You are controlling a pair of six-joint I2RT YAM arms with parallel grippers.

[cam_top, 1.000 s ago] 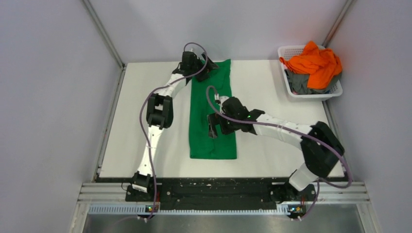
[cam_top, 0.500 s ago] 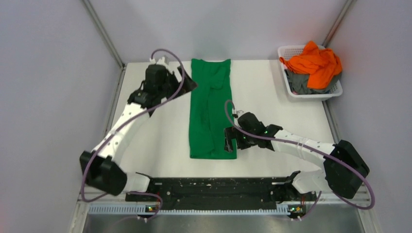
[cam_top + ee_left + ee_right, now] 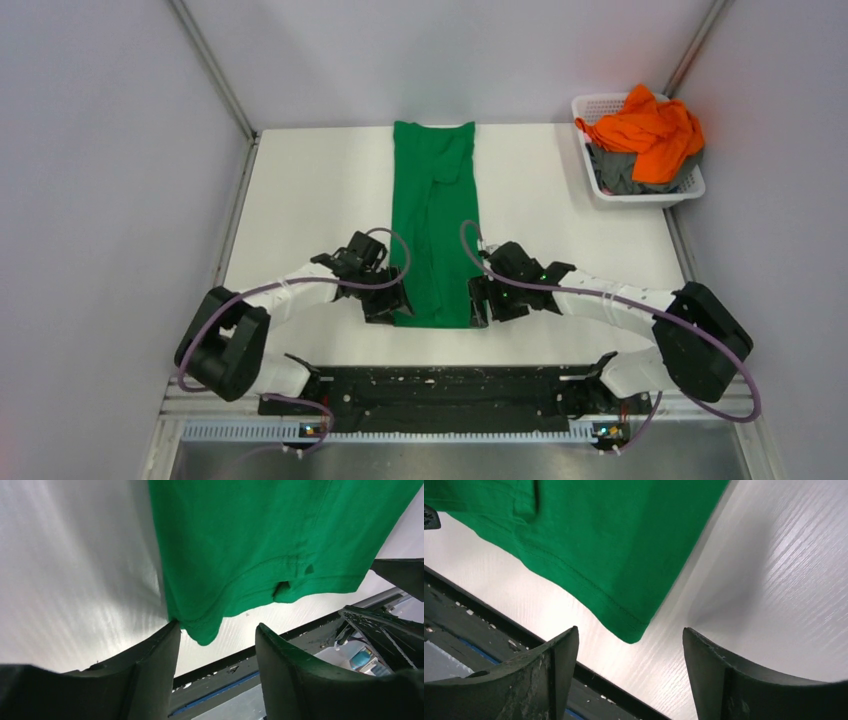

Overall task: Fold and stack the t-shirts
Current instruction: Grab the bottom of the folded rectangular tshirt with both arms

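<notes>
Two near-hem corners of the green t-shirt (image 3: 435, 215) we are straddling, one lying between our left gripper's (image 3: 217, 630) wide-spread empty fingers, the other between our right gripper's (image 3: 629, 632), likewise spread and empty.

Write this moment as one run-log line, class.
green t-shirt: long folded strip on table | left gripper: open at its near-left corner | right gripper: open at its near-right corner | basket: orange t-shirt, grey t-shirt
</notes>
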